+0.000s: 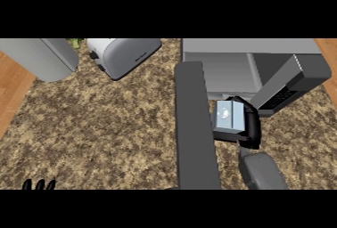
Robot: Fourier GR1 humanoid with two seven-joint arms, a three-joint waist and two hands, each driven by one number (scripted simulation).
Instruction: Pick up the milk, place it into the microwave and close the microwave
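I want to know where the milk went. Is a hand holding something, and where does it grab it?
Yes: the right hand holds the milk by its side. The left hand holds nothing.

Counter (105,129): speckled brown-tan granite pattern. Milk (227,115): pale blue-white carton. Right hand (250,127): black. Microwave (223,67): grey, door (196,129) dark grey. Toaster (125,53): silver-grey.

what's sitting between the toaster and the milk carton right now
In the head view, the open microwave door stands between the toaster and the milk, which the right hand holds; otherwise only bare counter.
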